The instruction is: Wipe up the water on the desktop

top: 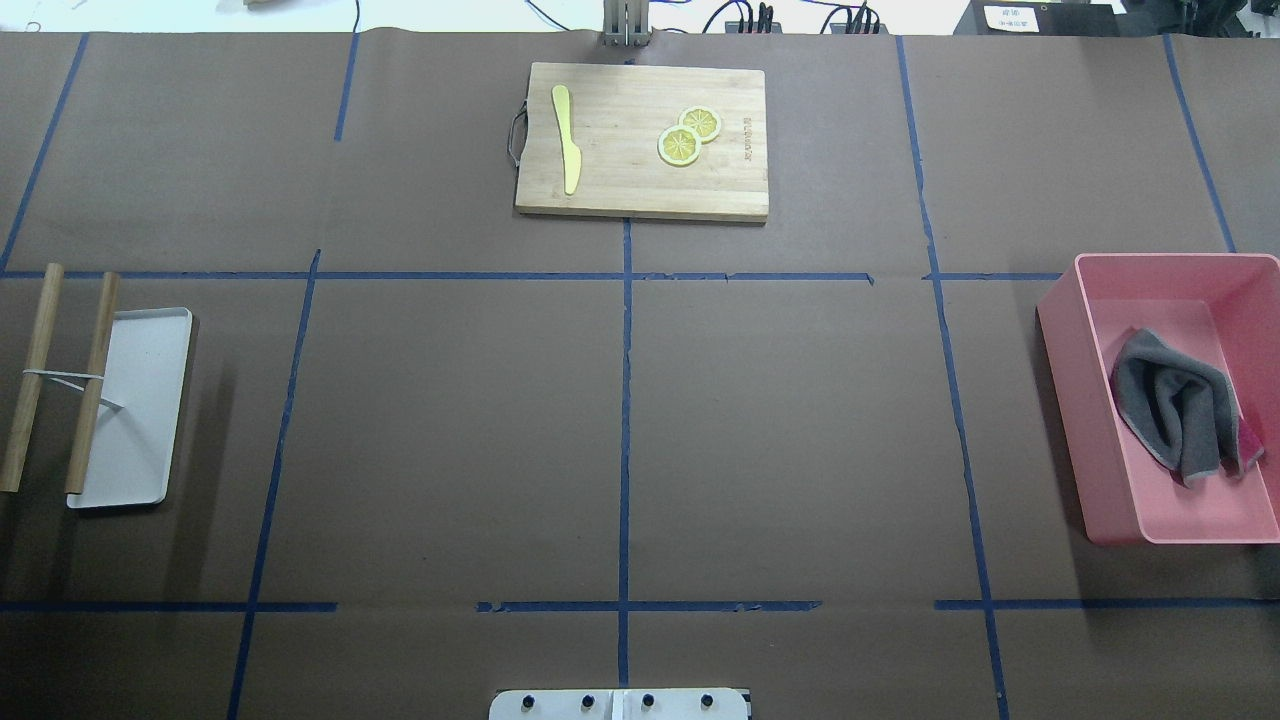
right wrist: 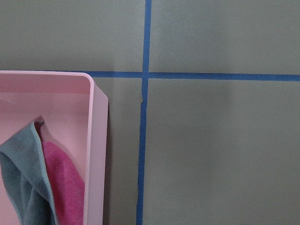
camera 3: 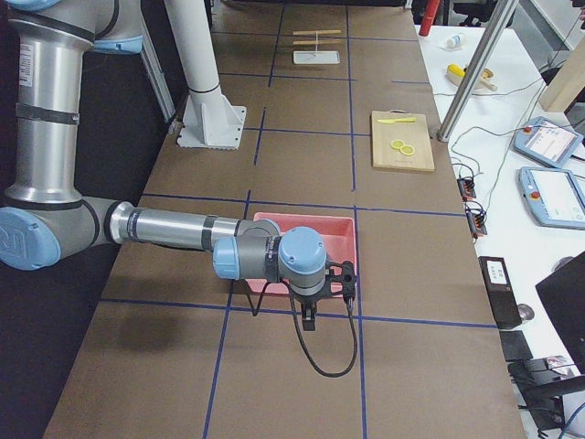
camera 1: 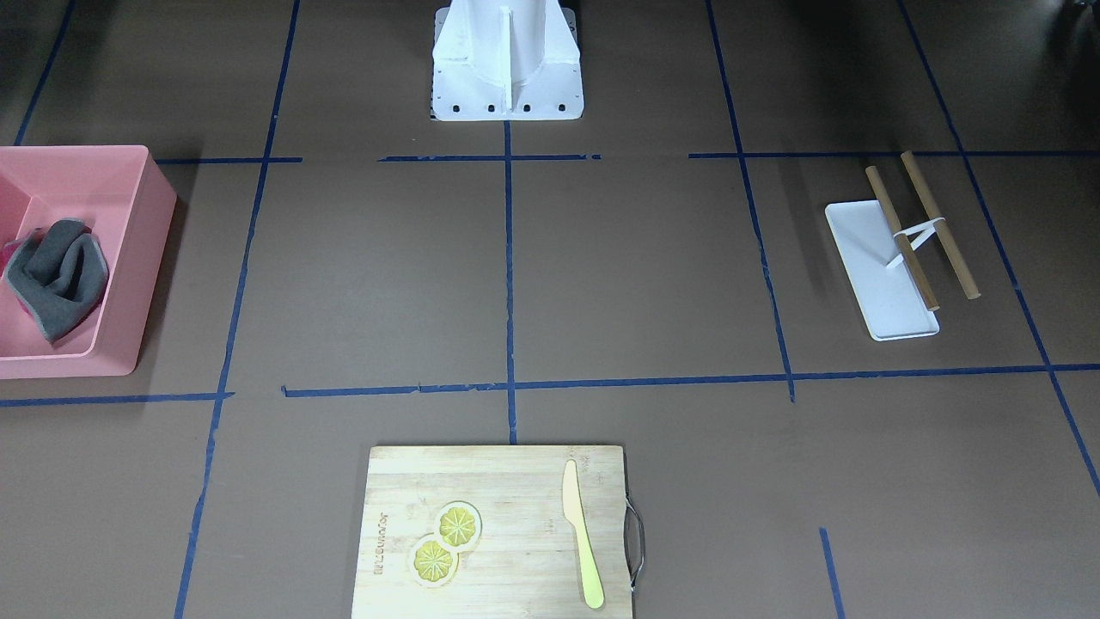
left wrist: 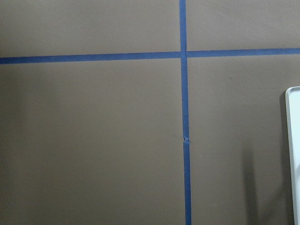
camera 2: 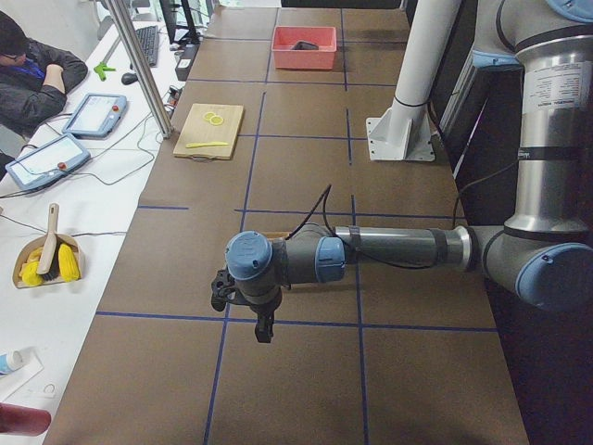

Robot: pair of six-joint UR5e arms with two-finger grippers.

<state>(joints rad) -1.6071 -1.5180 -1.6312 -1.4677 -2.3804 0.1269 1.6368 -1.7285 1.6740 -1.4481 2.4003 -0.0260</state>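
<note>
Across brn desktop (top: 800,430): blue tape grid (top: 626,400)

ROBOTICS LAB: A left arm (camera 2: 398,250) and a right arm (camera 3: 164,229), both of industrial make, reach over a tabletop (top: 780,420) papered in brown and gridded with blue tape (top: 625,400). Between them rises a bolted white pedestal (camera 1: 507,69). At a white side bench (camera 2: 102,232), a seated operator (camera 2: 28,69) sits by teach pendants (camera 2: 97,113) and an aluminium frame post (camera 2: 139,65).
</note>
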